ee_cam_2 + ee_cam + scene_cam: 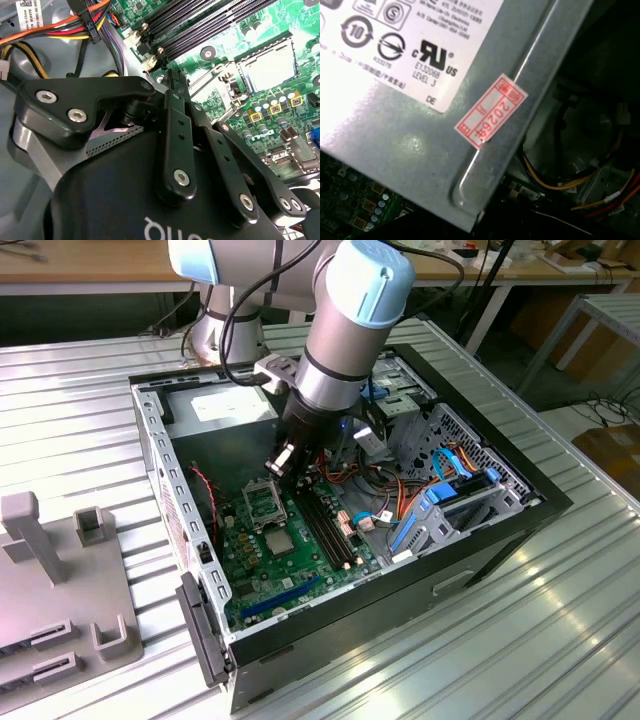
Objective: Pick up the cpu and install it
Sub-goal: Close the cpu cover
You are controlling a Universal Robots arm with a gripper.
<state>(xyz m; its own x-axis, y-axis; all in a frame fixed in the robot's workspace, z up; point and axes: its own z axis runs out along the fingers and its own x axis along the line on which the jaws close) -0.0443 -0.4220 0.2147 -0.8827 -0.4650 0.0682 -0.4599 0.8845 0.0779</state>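
In the exterior view, 1 tool (284, 462) is hanging over 1 motherboard (258, 578); it is closed. In the second wrist view, 1 cpu (270, 65) is lying flat on that board. In the first wrist view, 1 red sticker (491, 111) is sitting on 1 grey box (420, 150).

Exterior view: bright overhead light, with hard glare striping the ribbed metal table (560, 640). The case (330, 650) interior is shadowed below the gripper (283, 465). Second wrist view: the motherboard (230, 40) beyond the gripper is unevenly lit. First wrist view: the white label (395, 30) is washed out.
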